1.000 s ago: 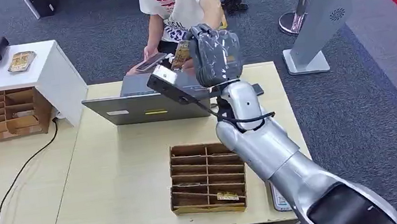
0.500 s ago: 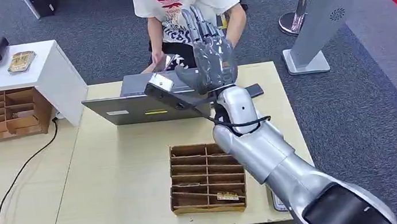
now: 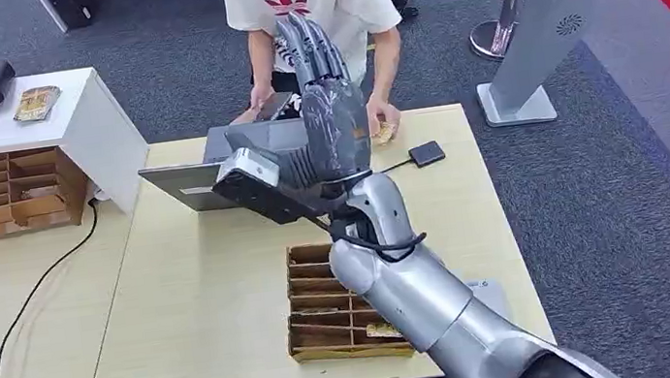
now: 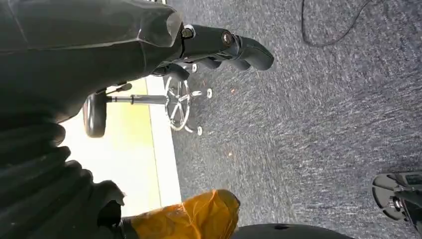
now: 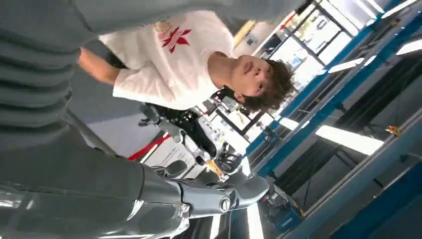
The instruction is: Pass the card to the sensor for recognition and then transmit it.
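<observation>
Card delivered, robot hand empty.
My right robot hand point(image 3: 327, 102) is hovering open, fingers spread, above the desk point(image 3: 198, 295); the card point(image 3: 385, 132) is lying under the person's hand point(image 3: 378, 117), so they're taking it.

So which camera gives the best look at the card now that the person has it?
The head view. It shows the card under the person's hand at the table's far edge, right of the raised, open right hand. The right wrist view looks up at the person's shirt and the ceiling; the left wrist view faces the carpet.
</observation>
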